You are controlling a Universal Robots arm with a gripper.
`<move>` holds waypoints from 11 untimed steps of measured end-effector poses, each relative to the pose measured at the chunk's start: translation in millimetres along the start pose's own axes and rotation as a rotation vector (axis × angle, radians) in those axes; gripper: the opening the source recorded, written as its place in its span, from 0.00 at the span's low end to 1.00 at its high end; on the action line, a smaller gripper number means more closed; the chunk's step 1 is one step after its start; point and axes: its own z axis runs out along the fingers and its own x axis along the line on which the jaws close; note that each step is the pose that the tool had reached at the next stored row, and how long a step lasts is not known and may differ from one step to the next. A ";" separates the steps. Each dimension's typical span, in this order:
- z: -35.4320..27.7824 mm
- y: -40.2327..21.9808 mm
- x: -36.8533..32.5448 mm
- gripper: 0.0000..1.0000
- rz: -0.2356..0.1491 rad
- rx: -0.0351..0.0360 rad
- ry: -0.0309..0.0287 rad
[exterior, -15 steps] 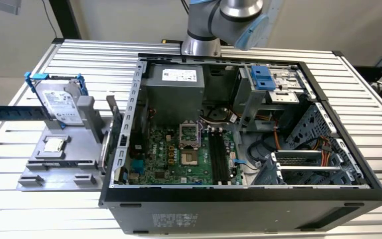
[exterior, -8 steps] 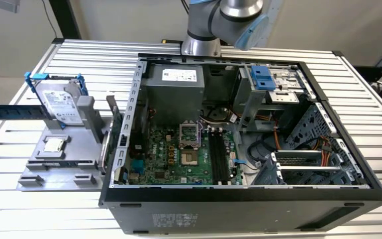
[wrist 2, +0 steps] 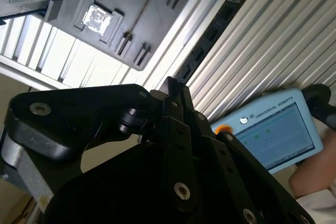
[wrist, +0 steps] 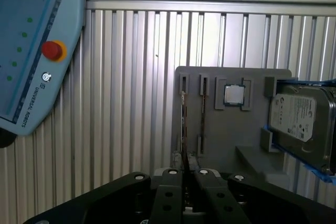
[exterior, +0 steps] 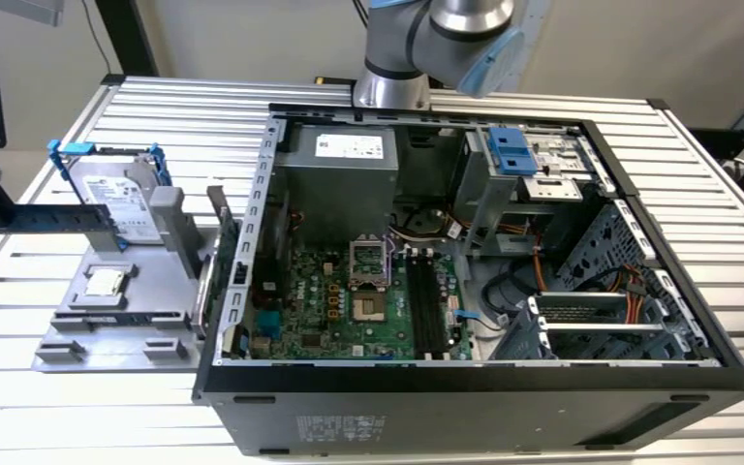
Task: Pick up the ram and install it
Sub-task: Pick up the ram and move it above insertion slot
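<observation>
My gripper point(wrist: 185, 174) is shut on the ram point(wrist: 184, 129), which reaches out from between the fingertips and looks like a thin line edge-on in the first wrist view. In the second wrist view the ram point(wrist 2: 210, 38) is a long dark notched strip running away from the gripper point(wrist 2: 172, 83). Both hang high above the grey fixture plate point(wrist: 210, 129) and the ribbed metal table point(wrist: 131, 103). In the exterior view the open computer case point(exterior: 476, 387) lies on the table, with long black motherboard slots point(exterior: 426, 300) near its middle.
The fixture plate point(exterior: 139, 310) carries a small square chip point(exterior: 104, 281) and a silver hard drive point(exterior: 113, 199) in a blue frame. Part of the arm point(exterior: 411, 39) stands behind the case. A person's hand point(wrist 2: 315, 177) holds a light-blue teach pendant point(wrist 2: 273, 129) beside the table.
</observation>
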 end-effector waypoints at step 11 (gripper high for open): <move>0.2 -22.8 0.7 0.00 0.000 -0.0001 0.0000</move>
